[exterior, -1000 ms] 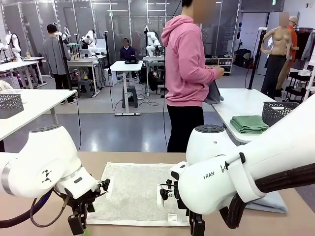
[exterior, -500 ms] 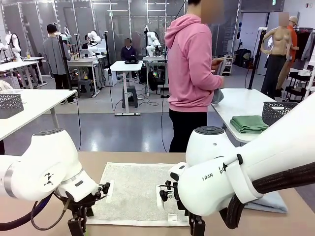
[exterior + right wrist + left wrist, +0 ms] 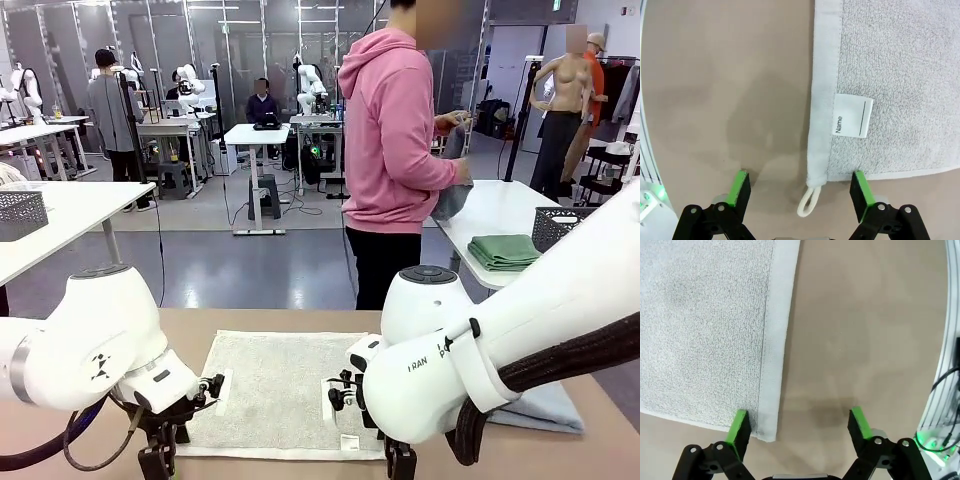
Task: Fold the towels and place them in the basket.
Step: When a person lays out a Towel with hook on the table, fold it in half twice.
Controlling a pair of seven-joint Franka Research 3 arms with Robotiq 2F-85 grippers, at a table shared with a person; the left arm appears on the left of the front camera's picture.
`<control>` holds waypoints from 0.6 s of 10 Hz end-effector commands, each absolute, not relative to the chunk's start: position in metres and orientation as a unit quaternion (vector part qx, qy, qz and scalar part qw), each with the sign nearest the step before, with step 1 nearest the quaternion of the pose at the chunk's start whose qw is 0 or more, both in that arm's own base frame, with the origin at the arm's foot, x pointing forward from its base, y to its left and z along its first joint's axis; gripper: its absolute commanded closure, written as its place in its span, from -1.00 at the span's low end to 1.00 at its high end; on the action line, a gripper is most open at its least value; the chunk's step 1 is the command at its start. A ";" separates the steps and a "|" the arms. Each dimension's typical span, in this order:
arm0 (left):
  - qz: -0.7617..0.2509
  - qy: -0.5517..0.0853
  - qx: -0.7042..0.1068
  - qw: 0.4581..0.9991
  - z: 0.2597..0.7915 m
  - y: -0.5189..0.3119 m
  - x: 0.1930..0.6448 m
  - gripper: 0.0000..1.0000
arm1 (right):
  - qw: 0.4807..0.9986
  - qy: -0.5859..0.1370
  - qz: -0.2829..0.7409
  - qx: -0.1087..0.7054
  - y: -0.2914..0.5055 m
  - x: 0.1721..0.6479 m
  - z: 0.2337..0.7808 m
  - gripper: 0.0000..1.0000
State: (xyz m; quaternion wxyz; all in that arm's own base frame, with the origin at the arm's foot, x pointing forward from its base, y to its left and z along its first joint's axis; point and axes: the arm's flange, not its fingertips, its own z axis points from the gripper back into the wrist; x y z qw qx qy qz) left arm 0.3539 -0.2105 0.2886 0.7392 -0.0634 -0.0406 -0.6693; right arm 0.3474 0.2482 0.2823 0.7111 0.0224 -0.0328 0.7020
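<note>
A cream-white towel lies flat on the brown table between my two arms. My left gripper stands open low over its near corner, one fingertip on the hem and the other over bare table. My right gripper is open astride the other near corner, where a hanging loop and a white "Name" label show. A light blue towel lies at the right, mostly hidden under my right arm. Baskets stand on the white tables at the left and right.
A person in a pink hoodie stands beyond the far edge, turned towards a white side table that carries folded green cloths. Bare tabletop lies outside both near corners.
My left gripper has sunk a little towards the towel corner and its jaws have drawn in slightly. The person has shifted right and raised a grey cloth. My right arm has barely moved.
</note>
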 end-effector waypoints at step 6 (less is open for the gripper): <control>-0.649 -0.040 -0.048 0.758 0.281 -0.206 0.342 1.00 | 0.712 -0.034 0.700 0.038 0.254 0.364 0.275 -0.40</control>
